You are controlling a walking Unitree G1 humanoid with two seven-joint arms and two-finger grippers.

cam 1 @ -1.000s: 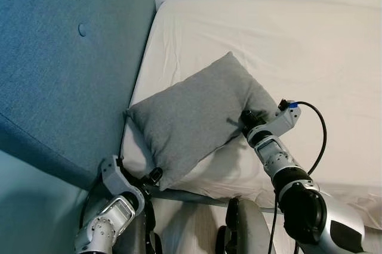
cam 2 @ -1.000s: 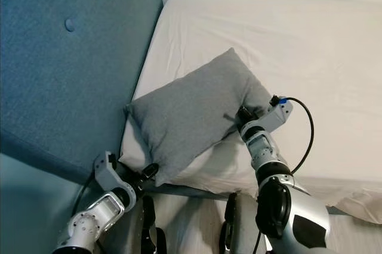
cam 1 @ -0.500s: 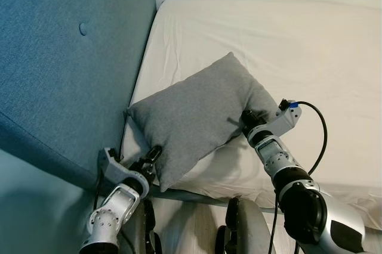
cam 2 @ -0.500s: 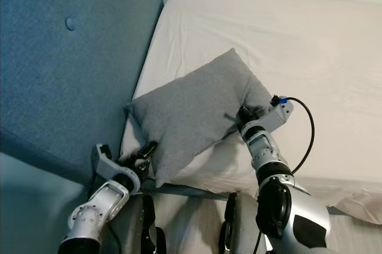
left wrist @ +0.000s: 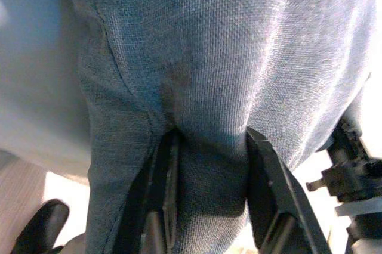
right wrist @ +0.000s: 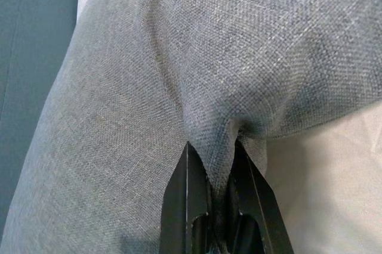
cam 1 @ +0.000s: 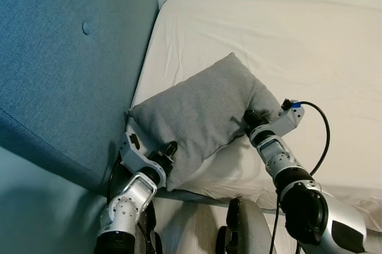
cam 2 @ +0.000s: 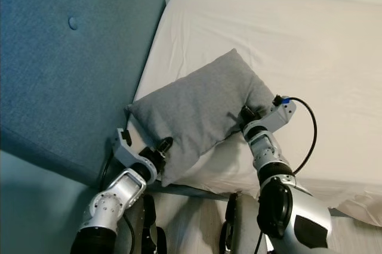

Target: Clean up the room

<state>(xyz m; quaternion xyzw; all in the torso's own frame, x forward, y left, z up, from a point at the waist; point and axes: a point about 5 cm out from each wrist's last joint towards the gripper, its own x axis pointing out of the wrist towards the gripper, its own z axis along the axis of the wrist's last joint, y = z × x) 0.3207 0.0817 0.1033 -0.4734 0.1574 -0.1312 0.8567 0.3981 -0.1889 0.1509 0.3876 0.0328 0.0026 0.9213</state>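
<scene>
1. Right claw [right wrist: 222,164] pinches a fold of the grey pillow [cam 1: 203,114], fingers clamped.
2. Left claw [left wrist: 209,146] straddles the pillow's opposite edge, seemingly gripping.
3. Pillow lies between both claws on the bed [cam 1: 286,39].

A bedroom: a white-sheeted bed [cam 1: 286,45] with a grey pillow [cam 1: 200,117] against a blue tufted headboard [cam 1: 65,57].

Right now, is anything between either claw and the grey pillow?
Nothing visible. The right claw is pinched on the grey pillow, and the left claw has its fingers around the pillow's near edge.
</scene>
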